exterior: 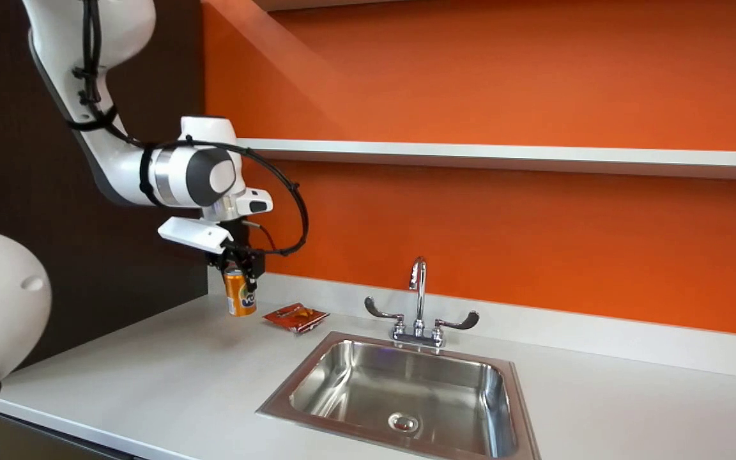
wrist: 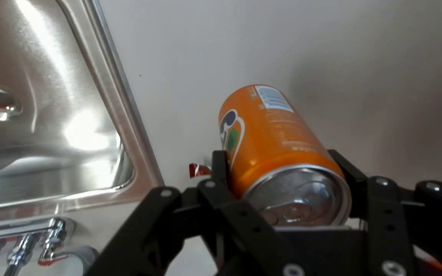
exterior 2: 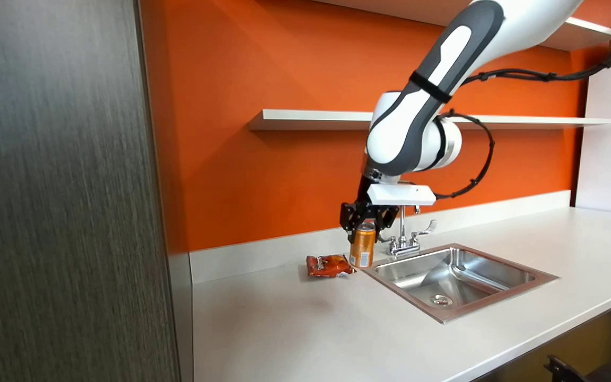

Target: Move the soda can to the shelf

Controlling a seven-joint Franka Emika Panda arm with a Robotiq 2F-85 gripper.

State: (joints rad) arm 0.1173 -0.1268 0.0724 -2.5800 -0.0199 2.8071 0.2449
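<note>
The soda can is orange with a silvery top and is upright. It also shows in an exterior view and in the wrist view. My gripper is shut on the can's upper part, one finger on each side; it also shows in both exterior views. The can appears to hang above the white countertop, near the packet and the sink's corner. The shelf is a long white board on the orange wall, above gripper height; it also shows in an exterior view, partly hidden by my arm.
A red-orange packet lies on the countertop near the back wall. A steel sink with a chrome faucet stands beside it. A dark panel borders the counter's end. Another board is higher up.
</note>
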